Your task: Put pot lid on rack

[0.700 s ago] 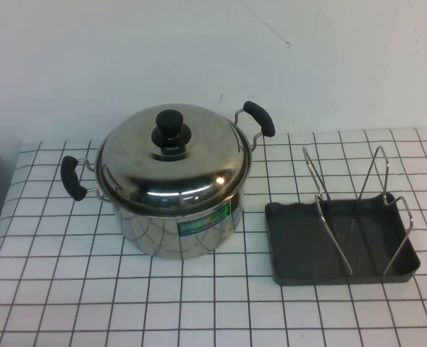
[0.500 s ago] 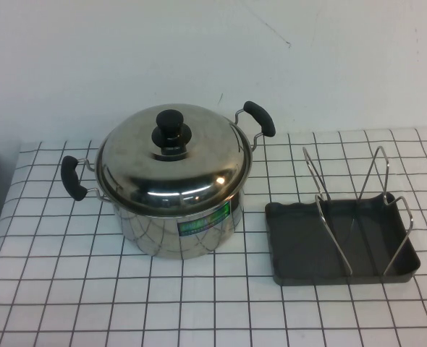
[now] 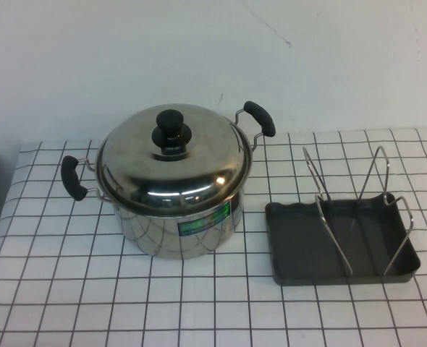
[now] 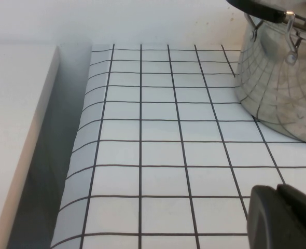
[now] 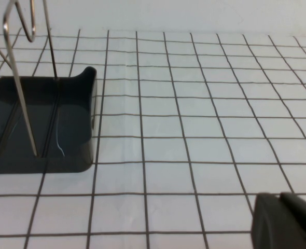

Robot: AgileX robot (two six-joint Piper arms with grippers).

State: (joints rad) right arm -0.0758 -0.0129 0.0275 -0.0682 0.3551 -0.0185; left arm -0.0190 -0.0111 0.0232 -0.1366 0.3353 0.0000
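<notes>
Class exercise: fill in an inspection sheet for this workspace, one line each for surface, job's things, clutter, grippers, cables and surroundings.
Surface: table under a white cloth with a black grid.
Job's things: lid sits closed on the pot, knob up; rack stands to the pot's right, apart from it, holding nothing.
Clutter: nothing seen.
Grippers: left gripper shut, low over the cloth to the left of the pot; right gripper shut, low over the cloth to the right of the rack; neither holds anything.
Cables: nothing seen.
Surroundings: plain white wall behind the table.
</notes>
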